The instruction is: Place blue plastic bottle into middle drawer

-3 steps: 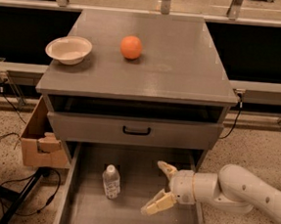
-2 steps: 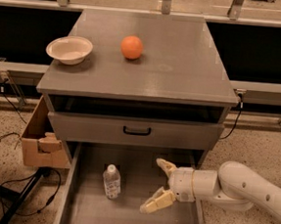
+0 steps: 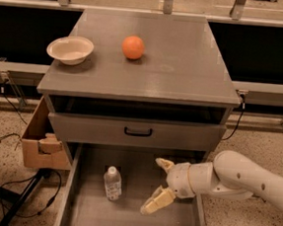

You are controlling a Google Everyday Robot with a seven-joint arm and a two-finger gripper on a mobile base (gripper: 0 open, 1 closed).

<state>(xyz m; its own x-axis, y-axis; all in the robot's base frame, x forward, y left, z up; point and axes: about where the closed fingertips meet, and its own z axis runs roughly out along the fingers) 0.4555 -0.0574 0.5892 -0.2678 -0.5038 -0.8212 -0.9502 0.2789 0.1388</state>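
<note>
The blue plastic bottle (image 3: 112, 183), clear with a white cap, rests on the floor of the pulled-out middle drawer (image 3: 127, 220), left of its centre. Its cap points toward the cabinet. My gripper (image 3: 158, 184) is over the same drawer, to the right of the bottle and apart from it. Its tan fingers (image 3: 155, 202) are spread open and hold nothing. My white arm (image 3: 239, 180) reaches in from the right.
Above the open drawer is a gray drawer front with a black handle (image 3: 138, 131). On the cabinet top stand an orange (image 3: 133, 47) and a white bowl (image 3: 70, 49). A cardboard box (image 3: 42, 143) and cables lie on the floor at left.
My gripper has shifted slightly left and up, still open. The bottle has not moved.
</note>
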